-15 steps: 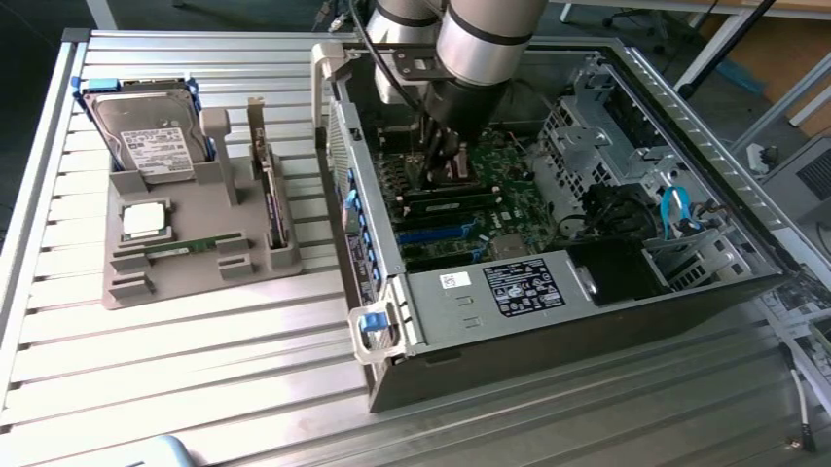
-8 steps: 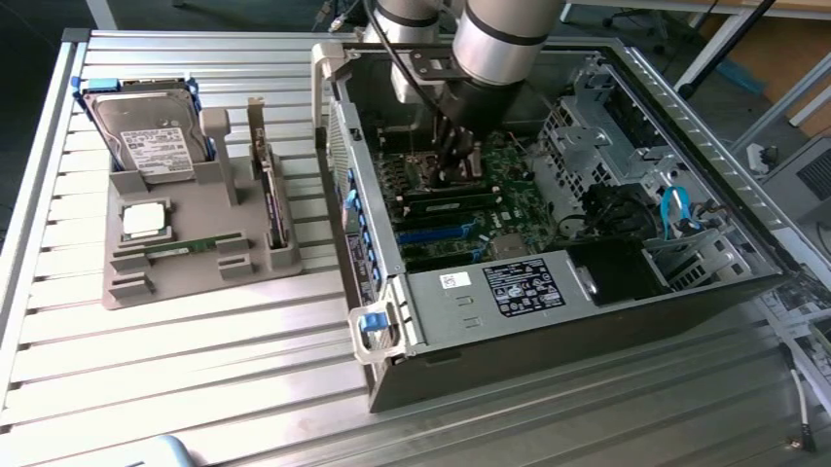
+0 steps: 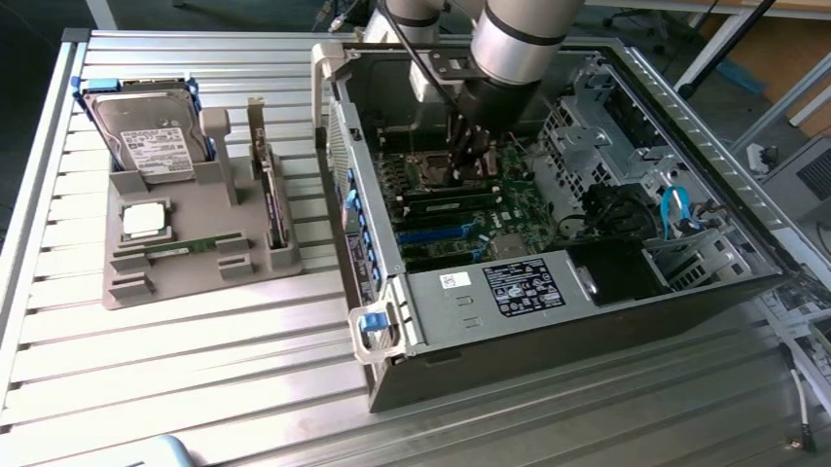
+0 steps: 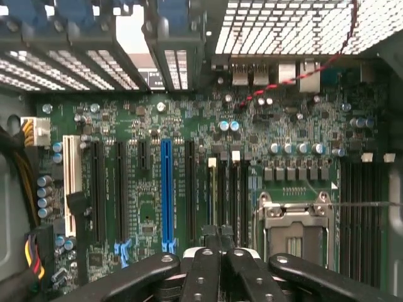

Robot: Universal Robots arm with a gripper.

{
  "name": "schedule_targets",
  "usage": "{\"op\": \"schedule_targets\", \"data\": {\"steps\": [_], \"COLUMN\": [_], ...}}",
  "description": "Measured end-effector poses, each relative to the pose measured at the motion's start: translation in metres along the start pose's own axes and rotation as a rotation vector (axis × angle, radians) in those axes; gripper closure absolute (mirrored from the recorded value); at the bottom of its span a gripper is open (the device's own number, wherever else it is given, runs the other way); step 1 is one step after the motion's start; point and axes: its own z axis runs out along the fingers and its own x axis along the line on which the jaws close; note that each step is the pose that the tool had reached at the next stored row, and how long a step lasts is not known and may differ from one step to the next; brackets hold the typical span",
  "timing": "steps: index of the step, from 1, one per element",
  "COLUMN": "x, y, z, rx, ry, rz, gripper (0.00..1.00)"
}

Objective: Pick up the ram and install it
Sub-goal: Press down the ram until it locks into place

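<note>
Exterior view: gripper (image 3: 464,156) hovering clenched inside the PC case (image 3: 727,292), holding nothing I can make out
ram (image 3: 193,245) is standing on its long edge in the grey tray (image 3: 195,282) outside; looking light, stiff, fragile, so grabbing its long edges is probably safest

Overhead exterior; wrist close above motherboard (image 4: 189,157)
</note>
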Motion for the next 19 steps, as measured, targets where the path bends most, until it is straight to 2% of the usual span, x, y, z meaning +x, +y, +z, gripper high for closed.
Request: {"op": "schedule_targets", "data": {"steps": [10, 19], "x": [0.0, -0.001], "y": [-0.0235, -0.0341], "z": [-0.0004, -0.0007], "rx": [0.0, 0.0], "ry": [0.0001, 0.0002], "rz": [0.0, 0.0], "gripper": [0.89, 0.89]}}
